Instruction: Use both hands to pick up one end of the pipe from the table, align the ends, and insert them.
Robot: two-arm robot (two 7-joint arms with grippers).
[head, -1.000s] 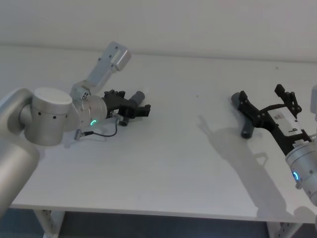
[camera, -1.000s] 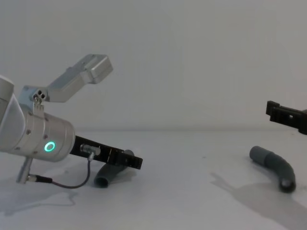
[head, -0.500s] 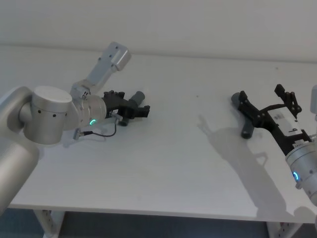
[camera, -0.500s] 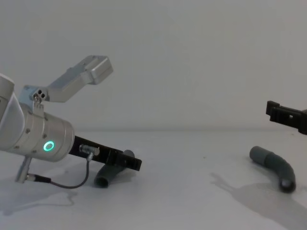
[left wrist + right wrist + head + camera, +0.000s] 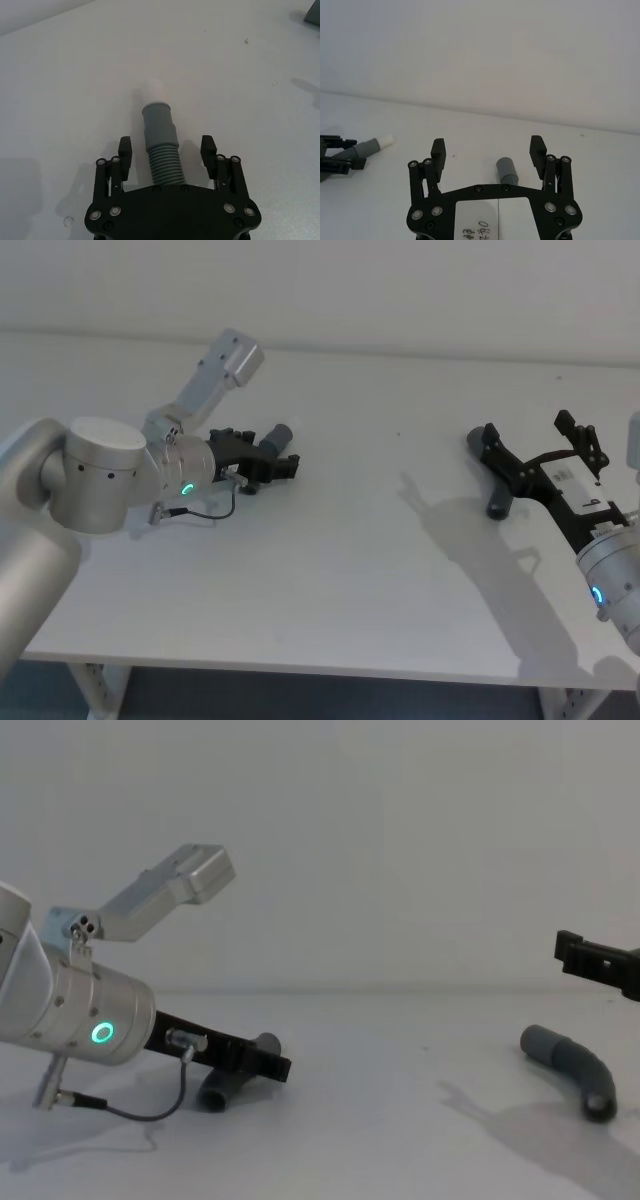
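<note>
The pipe lies in two bent grey pieces on the white table (image 5: 350, 570). My left gripper (image 5: 268, 462) is open and low over the left piece (image 5: 279, 434), its fingers (image 5: 125, 150) on either side of the ribbed section (image 5: 164, 160). Beyond them show the grey cuff and white tip (image 5: 157, 90). From the chest, that piece (image 5: 222, 1092) pokes out under the left gripper (image 5: 270, 1067). My right gripper (image 5: 528, 430) hangs open above the right piece (image 5: 497, 502), whose plain cuff (image 5: 506, 169) shows between the open fingers (image 5: 438, 150). The right piece (image 5: 572, 1065) rests flat on the table.
A silver camera bracket (image 5: 225, 365) sticks up from the left wrist, and a thin black cable (image 5: 205, 512) loops beneath it. Bare white tabletop separates the two pieces. The table's front edge (image 5: 300, 668) runs near the bottom of the head view.
My left gripper has sunk a little lower. The right gripper and both pieces have stayed where they were.
</note>
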